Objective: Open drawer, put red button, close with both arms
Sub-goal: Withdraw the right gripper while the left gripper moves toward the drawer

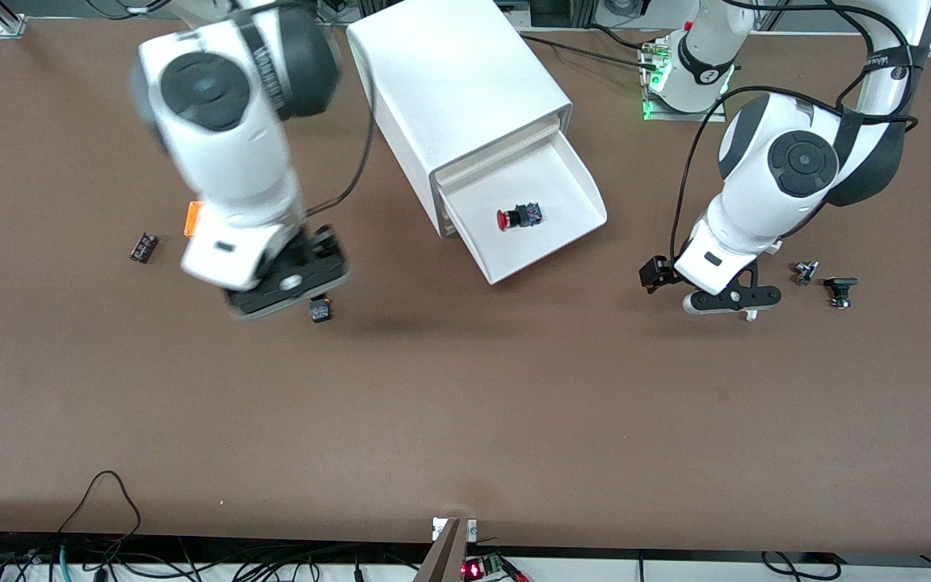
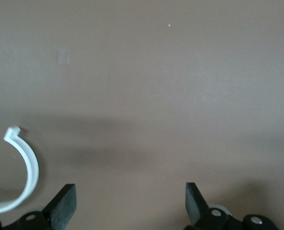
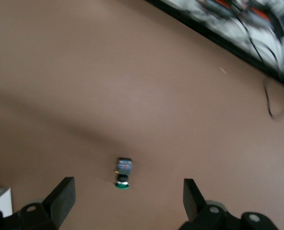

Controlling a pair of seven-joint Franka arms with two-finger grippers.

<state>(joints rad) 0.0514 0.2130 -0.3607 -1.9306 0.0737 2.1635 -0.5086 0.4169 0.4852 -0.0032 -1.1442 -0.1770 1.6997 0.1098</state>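
Seeing the red button (image 1: 507, 218) lying in the open drawer (image 1: 575, 230), we hold both grippers empty and spread: right gripper (image 1: 288, 284) toward its own table end, left gripper (image 1: 716, 295) similarly apart, neither clearly nearer.

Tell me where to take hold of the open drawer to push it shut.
No gripping needed: set fingertips against the drawer front lip, the flared edge nearest the front camera, and push toward the cabinet. Left gripper and right gripper, both open, could each take one corner. The red button lies inside.
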